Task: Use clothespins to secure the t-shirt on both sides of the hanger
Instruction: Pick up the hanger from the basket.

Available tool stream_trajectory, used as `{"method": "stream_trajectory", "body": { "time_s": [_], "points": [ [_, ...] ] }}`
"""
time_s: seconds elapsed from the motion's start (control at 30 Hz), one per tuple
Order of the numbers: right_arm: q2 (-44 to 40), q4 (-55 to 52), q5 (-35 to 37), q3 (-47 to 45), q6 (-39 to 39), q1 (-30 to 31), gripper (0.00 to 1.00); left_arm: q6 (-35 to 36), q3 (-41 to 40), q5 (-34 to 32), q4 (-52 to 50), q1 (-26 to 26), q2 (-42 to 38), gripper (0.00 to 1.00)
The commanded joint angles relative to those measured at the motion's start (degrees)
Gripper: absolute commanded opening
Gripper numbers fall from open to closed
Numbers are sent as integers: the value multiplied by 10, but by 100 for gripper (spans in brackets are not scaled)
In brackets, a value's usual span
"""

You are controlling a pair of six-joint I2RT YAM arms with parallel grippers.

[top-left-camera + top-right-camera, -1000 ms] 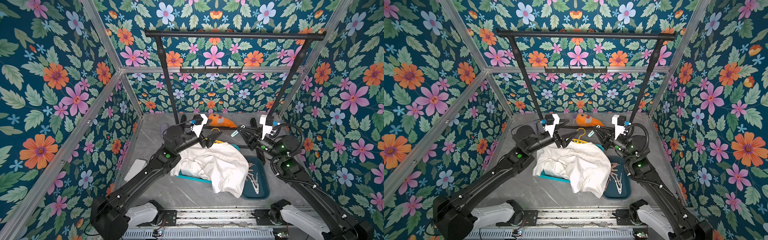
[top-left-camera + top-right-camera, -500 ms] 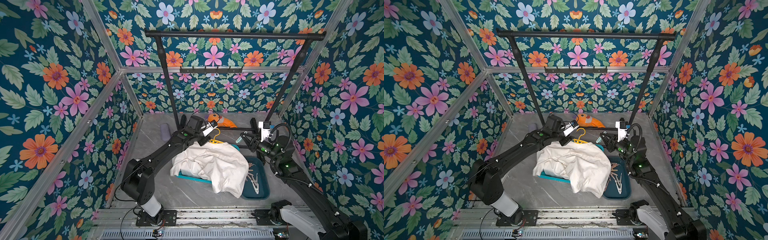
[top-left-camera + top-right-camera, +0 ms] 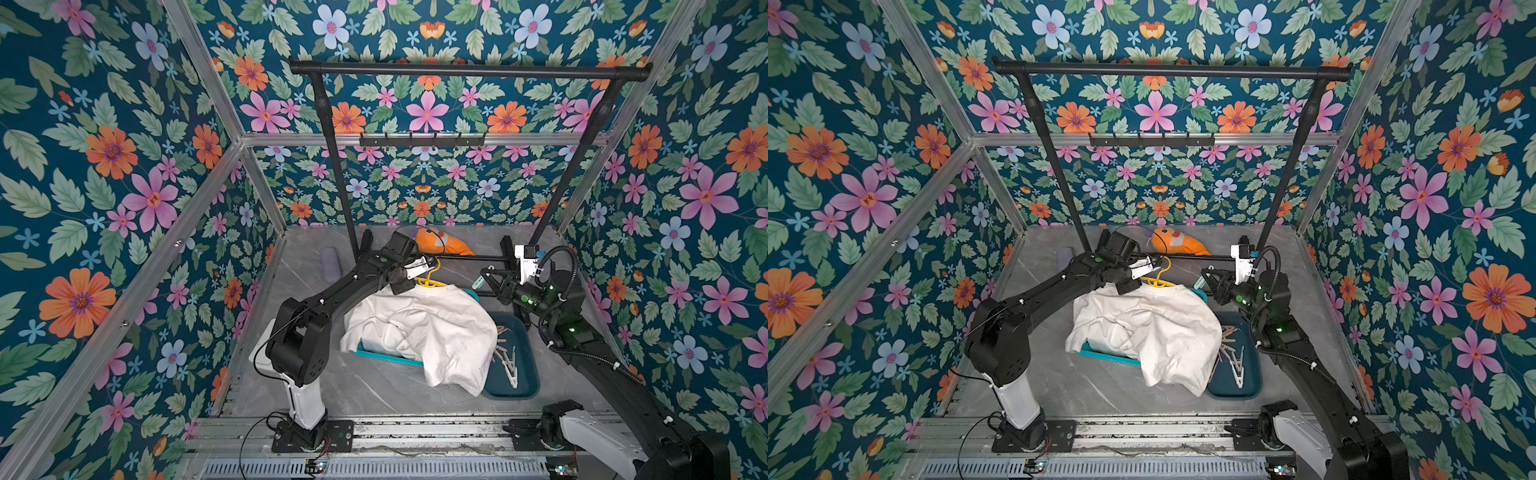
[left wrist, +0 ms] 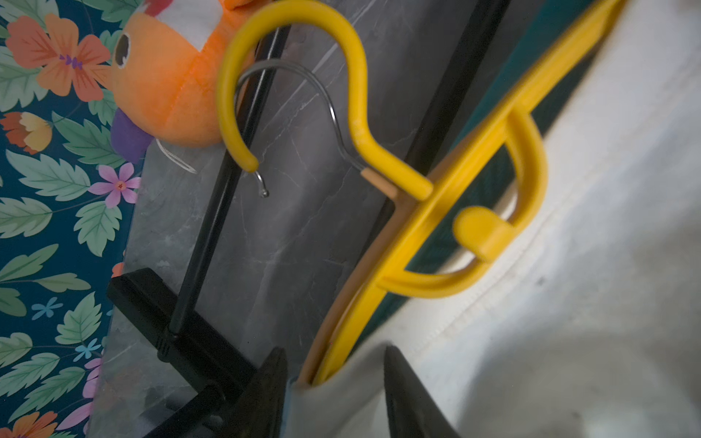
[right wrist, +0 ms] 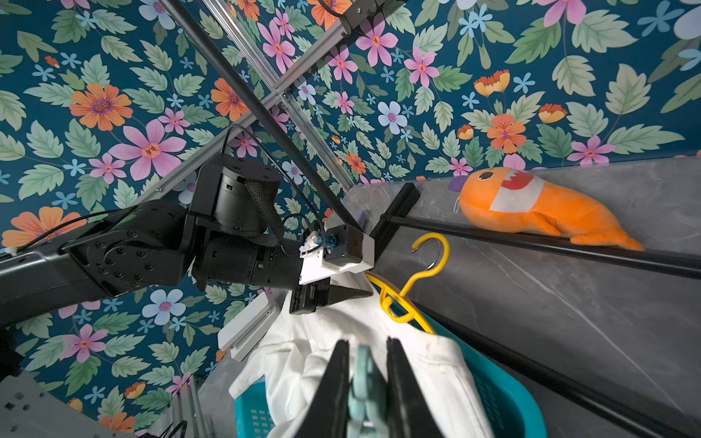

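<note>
Mint-green pin is clamped in the right end effector, held in the air near the collar end of the shirt. The shirt lies crumpled over a teal basket on the desk, with the yellow hanger inside its neck.

Left end effector: the jaws straddle the cloth-covered hanger arm at one shoulder. Cloth fills the gap, but the view is blurred at that edge, so we cannot tell whether the grip has bitten.

Step in hand, as we judge it: first pinning. We see no pin on the shirt in any view. One arm steadies the hanger and the other brings the pin.

Next move, we judge: carry the pin to a shoulder, its mouth held open over cloth and hanger arm together, then let it snap shut. The cloth is bunched and may slip off the arm.

View differences:
- The left wrist view alone shows a tan hanger with a wire hook under the yellow one.
- Both top views show spare pins in the tray; neither wrist view does.
- The right wrist view shows the held pin plainly. In a top view it is only a pale sliver.
</note>
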Motion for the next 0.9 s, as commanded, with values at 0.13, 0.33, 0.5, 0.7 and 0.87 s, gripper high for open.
{"method": "stream_trajectory", "body": {
  "time_s": [0.13, 0.33, 0.5, 0.7, 0.87],
  "points": [
    [8, 13, -4, -1, -1, -3, 0, 16, 14, 31, -3, 0, 11, 39],
    [11, 19, -6, -3, 1, -2, 0, 19, 32, 34, -9, -1, 29, 24],
    [13, 19, -7, -2, 2, -4, 0, 18, 30, 36, -7, -1, 26, 8],
    [17, 18, -10, -2, 5, -5, 0, 20, -2, 44, 17, -1, 3, 6],
    [19, 13, -15, 3, 5, -5, 0, 25, -39, 44, 65, -4, -36, 0]
  ]
}}
